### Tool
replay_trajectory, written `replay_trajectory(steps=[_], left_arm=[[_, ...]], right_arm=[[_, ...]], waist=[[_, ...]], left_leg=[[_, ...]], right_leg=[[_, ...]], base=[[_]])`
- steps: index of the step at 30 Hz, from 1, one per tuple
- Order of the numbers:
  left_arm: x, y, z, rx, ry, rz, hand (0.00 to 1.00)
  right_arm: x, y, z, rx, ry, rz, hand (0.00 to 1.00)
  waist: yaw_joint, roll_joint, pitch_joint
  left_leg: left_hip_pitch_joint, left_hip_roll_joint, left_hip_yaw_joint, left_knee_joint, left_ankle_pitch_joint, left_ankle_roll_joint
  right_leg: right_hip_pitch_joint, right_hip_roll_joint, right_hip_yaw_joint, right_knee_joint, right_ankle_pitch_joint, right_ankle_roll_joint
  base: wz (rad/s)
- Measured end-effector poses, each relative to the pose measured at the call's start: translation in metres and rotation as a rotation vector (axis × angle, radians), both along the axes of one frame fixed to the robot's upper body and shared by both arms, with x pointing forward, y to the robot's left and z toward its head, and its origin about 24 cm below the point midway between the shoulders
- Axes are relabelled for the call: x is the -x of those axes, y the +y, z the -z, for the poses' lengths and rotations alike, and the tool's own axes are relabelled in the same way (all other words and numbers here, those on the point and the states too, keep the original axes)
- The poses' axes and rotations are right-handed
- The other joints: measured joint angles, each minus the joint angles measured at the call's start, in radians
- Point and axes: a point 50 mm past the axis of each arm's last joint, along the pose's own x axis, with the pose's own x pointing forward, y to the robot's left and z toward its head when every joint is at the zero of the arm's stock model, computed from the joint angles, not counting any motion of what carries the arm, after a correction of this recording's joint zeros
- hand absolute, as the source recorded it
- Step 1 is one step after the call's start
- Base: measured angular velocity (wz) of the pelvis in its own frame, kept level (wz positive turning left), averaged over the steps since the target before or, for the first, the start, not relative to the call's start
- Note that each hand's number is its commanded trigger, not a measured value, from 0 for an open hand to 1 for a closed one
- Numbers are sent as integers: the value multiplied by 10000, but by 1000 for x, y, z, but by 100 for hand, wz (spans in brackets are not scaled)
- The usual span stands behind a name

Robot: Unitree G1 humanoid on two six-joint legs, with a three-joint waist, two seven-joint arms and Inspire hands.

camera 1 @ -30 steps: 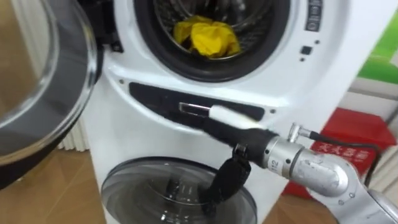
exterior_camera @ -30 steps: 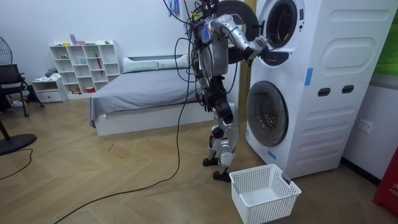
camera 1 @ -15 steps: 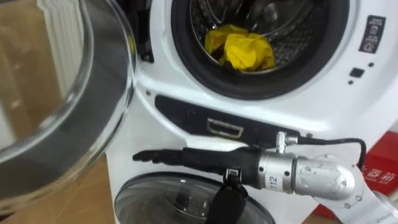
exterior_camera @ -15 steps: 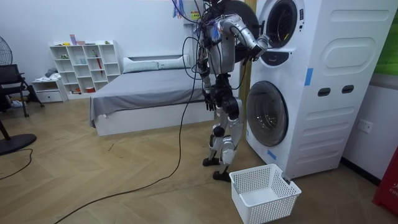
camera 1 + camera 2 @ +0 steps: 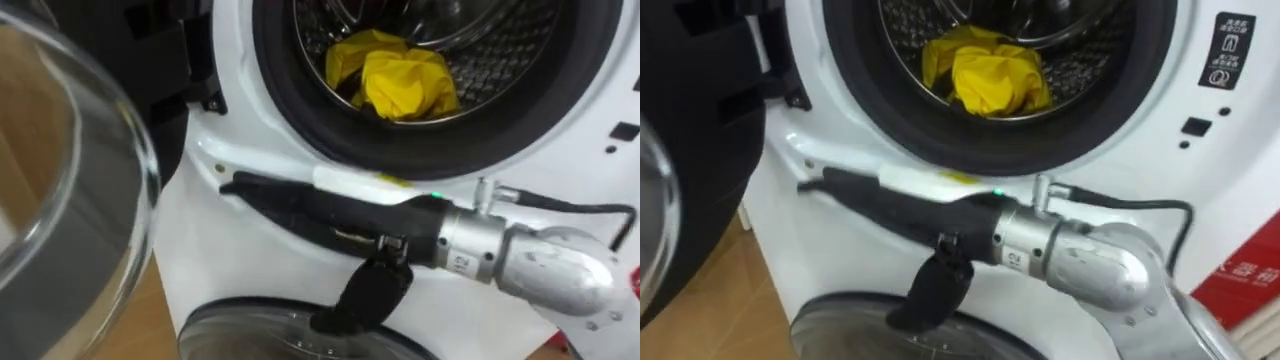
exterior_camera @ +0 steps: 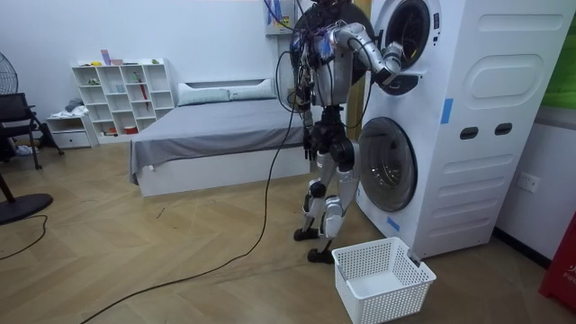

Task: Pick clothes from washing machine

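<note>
A crumpled yellow cloth point(image 5: 400, 80) lies inside the open upper drum point(image 5: 520, 60) of the stacked white washing machine point(image 6: 450, 126). My right hand point(image 5: 380, 225) reaches across the machine's front just below the drum's dark rubber rim, open. Its fingers point(image 5: 270, 195) stretch straight towards the view's left and its thumb point(image 5: 365, 295) hangs down. The hand is outside the drum and apart from the cloth point(image 5: 985, 70). In the room view I stand close to the machine with my right arm point(image 6: 389, 61) raised to the upper opening.
The upper machine's glass door point(image 5: 60, 200) stands swung open at my left. The lower machine's round door point(image 5: 300, 335) is closed beneath my hand. A white laundry basket point(image 6: 384, 279) sits on the floor by my feet. A red box point(image 5: 1250, 270) shows at the right.
My right hand has risen from below the dark panel to just under the drum's rim. In the room view my body has shifted closer to the machine. The cloth has not moved.
</note>
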Motion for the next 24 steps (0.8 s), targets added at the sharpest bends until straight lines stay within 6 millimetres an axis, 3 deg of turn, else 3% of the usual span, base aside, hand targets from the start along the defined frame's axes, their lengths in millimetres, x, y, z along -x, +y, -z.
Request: replay_trajectory(steps=[2,6,11,16,19,24], left_arm=[[3,-4,2,-5,48,-71,0],[11,-11,5,171,111,-96,0],[14,-13,6,250,118,-98,0],[19,-18,8,375,220,-162,0],[23,-17,9,373,289,-234,0],[24,-20,10,484,287,-269,0]], right_arm=[[3,-4,-13,-621,-1056,340,0],[7,-6,-27,-1562,-2348,769,0],[8,-14,-37,-2355,-3205,1209,0],[16,-15,-46,-2993,-3929,1299,0],[21,-16,-52,-3443,-4452,1326,0],[24,-16,-55,-3706,-4974,1444,0]], waist=[[-86,162,-20],[-451,436,-99],[-603,522,-126],[-648,474,-192],[-656,296,-309],[-663,231,-309]], left_leg=[[97,2,145,-37,-3,4],[152,38,316,-90,-5,9],[180,116,635,-76,-4,9],[147,85,695,-85,19,32],[165,89,693,-65,19,32],[179,72,725,-22,16,36]], right_leg=[[129,63,270,-158,29,46],[171,47,274,-155,33,52],[220,115,520,-156,32,49],[247,110,659,-266,0,41],[285,126,659,-297,5,40],[303,111,664,-298,21,62]], base=[[-4],[-1],[2],[-1],[0],[0]])
